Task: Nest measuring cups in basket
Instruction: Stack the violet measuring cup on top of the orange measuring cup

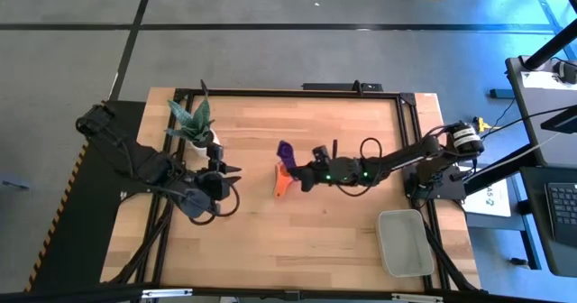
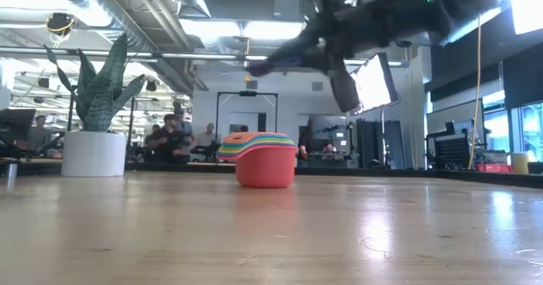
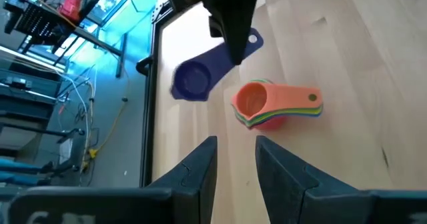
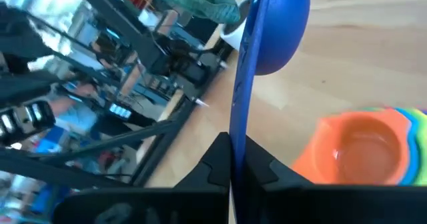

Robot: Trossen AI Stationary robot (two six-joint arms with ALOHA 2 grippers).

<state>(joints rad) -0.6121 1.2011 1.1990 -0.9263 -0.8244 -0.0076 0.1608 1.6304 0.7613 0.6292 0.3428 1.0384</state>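
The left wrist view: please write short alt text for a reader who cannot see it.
The right gripper holds a purple measuring cup by its handle above the wooden table, beside a nested stack of cups with orange on top. The left gripper is open in front.

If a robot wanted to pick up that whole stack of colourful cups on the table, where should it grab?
Probably by the fanned flat handles, coming down from above and pinching them top to bottom. They stick out to one side of the nested stack, clear of the round bowls, which look too wide and smooth to pinch.

Stack of nested measuring cups [image 2: 264, 161] on wooden table [image 2: 271, 234], white plant pot [image 2: 93, 153] left, dark arm [image 2: 373, 22] overhead
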